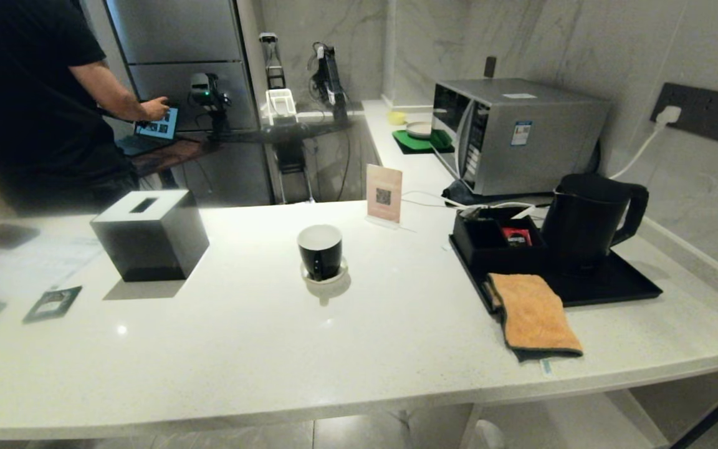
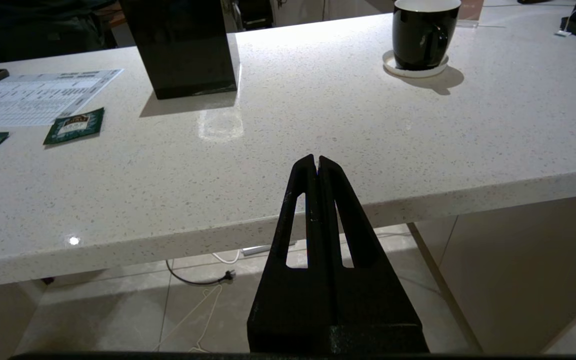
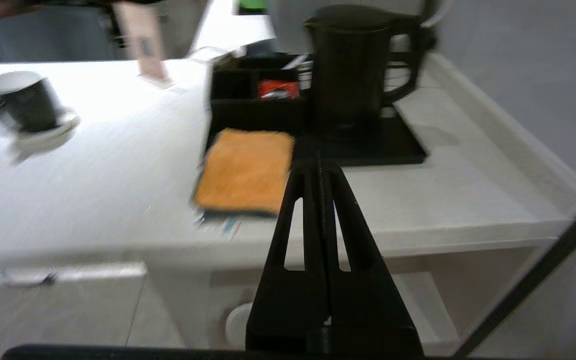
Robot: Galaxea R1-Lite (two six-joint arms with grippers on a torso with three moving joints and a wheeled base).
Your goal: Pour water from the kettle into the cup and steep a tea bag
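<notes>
The black kettle [image 1: 586, 221] [image 3: 350, 62] stands on a black tray [image 1: 614, 284] at the right of the white counter, its loop handle turned right. On a white saucer [image 1: 325, 276] mid-counter sits the cup [image 1: 320, 251] [image 2: 423, 32] [image 3: 23, 102], black outside and white inside. The tea bag sachets lie on the left of the counter. My right gripper [image 3: 319, 162] is shut and empty, in front of the counter edge below the tray. My left gripper [image 2: 316, 159] is shut and empty too, low before the counter's front edge. Neither arm shows in the head view.
An orange cloth [image 1: 536, 312] overhangs the tray's front. A black compartment box [image 1: 496, 240] sits left of the kettle, a microwave [image 1: 515, 134] behind. A black tissue box [image 1: 147, 234], green sachets [image 2: 74, 126] and a sign [image 1: 384, 193] also stand here. A person [image 1: 28, 93] works beyond.
</notes>
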